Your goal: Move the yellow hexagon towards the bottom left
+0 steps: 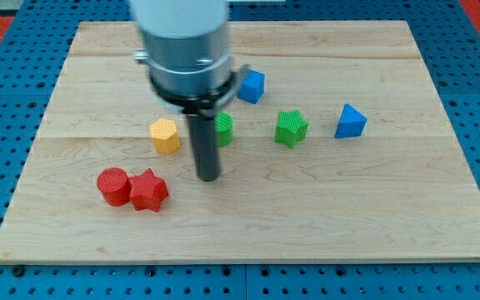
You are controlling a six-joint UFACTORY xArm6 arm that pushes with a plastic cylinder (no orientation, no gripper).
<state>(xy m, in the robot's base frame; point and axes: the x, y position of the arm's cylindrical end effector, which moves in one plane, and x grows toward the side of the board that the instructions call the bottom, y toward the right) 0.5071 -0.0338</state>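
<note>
The yellow hexagon [165,135] lies on the wooden board [248,225], left of the middle. My tip [209,177] rests on the board to the right of and below the hexagon, about a block's width away and not touching it. The rod rises from the tip to the arm's grey body at the view's top. A green block [223,129], shape unclear, sits just behind the rod and is partly hidden by it.
A red cylinder [112,185] and a red star [148,191] touch each other below and left of the hexagon. A green star [291,127], a blue cube [252,86] and a blue triangle-like block [350,122] lie to the right.
</note>
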